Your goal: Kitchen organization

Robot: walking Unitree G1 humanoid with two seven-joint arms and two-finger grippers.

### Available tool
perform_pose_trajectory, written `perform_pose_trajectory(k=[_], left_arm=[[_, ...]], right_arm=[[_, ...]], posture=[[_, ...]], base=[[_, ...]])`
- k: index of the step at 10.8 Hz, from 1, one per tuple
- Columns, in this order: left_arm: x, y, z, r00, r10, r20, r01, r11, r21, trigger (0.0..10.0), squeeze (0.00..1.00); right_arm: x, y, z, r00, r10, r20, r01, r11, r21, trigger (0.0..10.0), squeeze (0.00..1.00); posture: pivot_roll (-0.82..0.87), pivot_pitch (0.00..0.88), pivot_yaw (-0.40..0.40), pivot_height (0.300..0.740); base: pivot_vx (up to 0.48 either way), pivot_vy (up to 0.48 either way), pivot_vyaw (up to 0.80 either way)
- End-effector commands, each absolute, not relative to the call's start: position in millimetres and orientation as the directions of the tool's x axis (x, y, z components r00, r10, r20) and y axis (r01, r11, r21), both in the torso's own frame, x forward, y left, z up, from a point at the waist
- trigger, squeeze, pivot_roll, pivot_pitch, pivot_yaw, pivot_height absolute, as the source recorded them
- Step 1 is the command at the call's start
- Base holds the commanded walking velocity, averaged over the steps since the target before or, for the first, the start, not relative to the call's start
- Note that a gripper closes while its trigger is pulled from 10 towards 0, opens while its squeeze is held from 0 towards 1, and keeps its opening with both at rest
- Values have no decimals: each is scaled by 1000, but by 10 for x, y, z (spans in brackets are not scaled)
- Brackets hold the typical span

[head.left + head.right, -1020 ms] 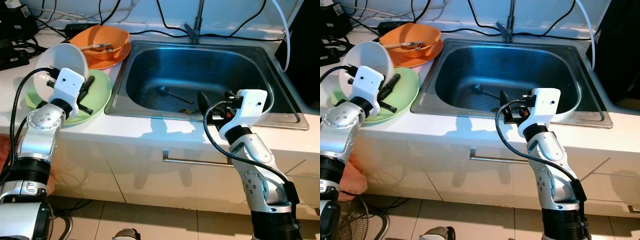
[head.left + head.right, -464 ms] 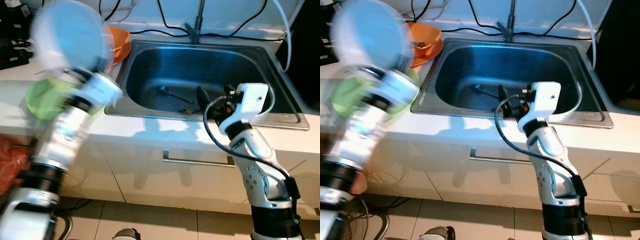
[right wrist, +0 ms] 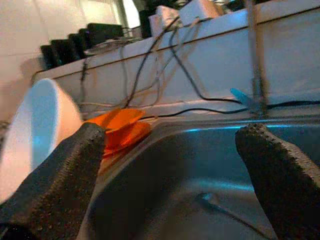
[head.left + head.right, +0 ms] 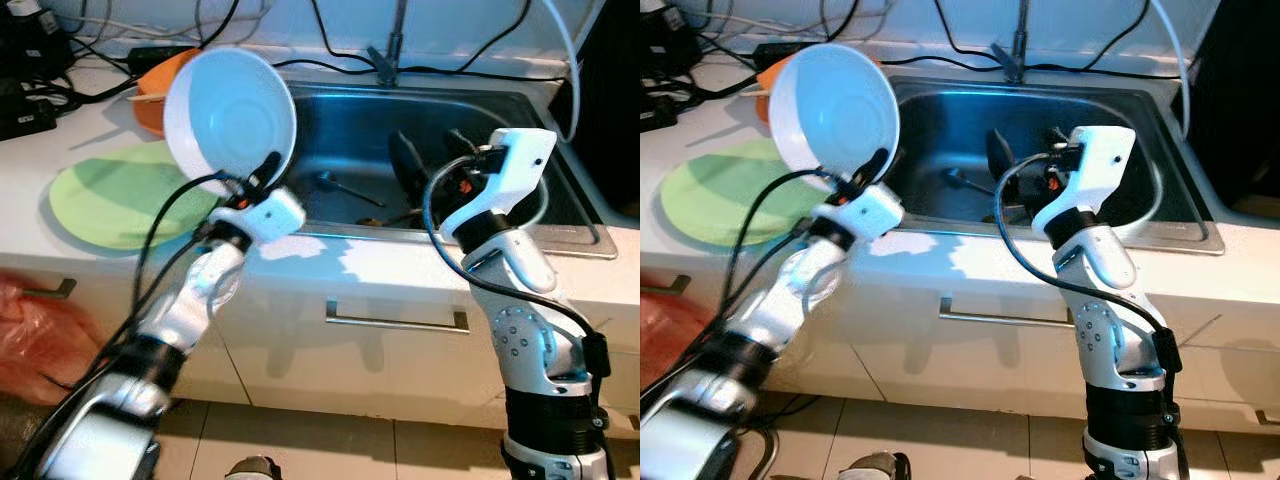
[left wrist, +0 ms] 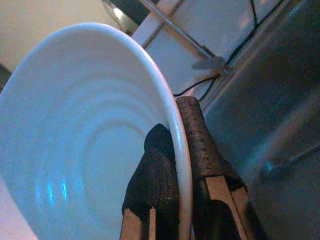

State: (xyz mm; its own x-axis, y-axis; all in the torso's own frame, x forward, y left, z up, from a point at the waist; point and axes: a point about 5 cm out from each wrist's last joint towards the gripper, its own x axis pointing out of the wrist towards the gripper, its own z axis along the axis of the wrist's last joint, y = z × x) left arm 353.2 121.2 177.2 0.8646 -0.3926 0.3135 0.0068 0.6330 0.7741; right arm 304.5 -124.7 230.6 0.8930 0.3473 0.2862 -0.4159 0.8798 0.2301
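Note:
My left gripper (image 4: 266, 166) is shut on the rim of a white bowl (image 4: 228, 118), which it holds tilted in the air over the left edge of the steel sink (image 4: 500, 125). In the left wrist view the bowl's rim (image 5: 170, 120) runs between the two black fingers (image 5: 197, 135). My right gripper (image 4: 432, 152) hangs open over the middle of the sink with nothing in it, and its fingers (image 3: 65, 175) stand wide apart. A dark spoon (image 4: 342, 185) lies on the sink floor.
A light green plate (image 4: 115, 195) lies bare on the white counter left of the sink. Behind it sits an orange bowl (image 4: 152, 88) on an orange plate. The tap (image 4: 393, 45) and several black cables run along the back wall. Cabinet fronts lie below.
My left arm has swung the white bowl off the green plate and to the right, up to the sink's left edge. My right gripper has risen and reached farther over the sink.

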Motion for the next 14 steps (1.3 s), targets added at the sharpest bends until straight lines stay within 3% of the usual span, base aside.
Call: perform_pose_trajectory(k=[1,2,3,6,10,14], left_arm=[[3555,1140,1852,846,-405,347,-20,627,779,0,0],[3576,955,1835,833,-440,337,23,634,773,0,0],[3572,798,1841,813,-474,339,52,638,768,0,0],[3488,343,1803,741,-587,326,152,619,770,0,0],[3374,254,1805,693,-608,388,112,622,775,0,0],[3299,218,1824,647,-633,425,64,600,797,0,0]], right_arm=[[3008,-1194,2398,865,390,315,-468,854,226,10000,0],[2940,-1057,2306,811,515,279,-579,774,254,10000,0],[2910,-1029,2286,789,545,283,-613,729,304,10000,0],[2907,-1081,2387,782,537,318,-618,734,281,10000,0],[3068,-1214,2456,840,441,316,-519,823,232,10000,0],[3215,-1209,2499,852,438,286,-497,849,178,10000,0]], posture=[[43,57,24,740],[36,54,24,740],[33,54,25,740],[16,60,38,740],[35,77,31,740],[33,85,26,740]], base=[[0,0,0],[0,0,0],[0,0,0],[0,0,0],[0,0,0],[0,0,0]])
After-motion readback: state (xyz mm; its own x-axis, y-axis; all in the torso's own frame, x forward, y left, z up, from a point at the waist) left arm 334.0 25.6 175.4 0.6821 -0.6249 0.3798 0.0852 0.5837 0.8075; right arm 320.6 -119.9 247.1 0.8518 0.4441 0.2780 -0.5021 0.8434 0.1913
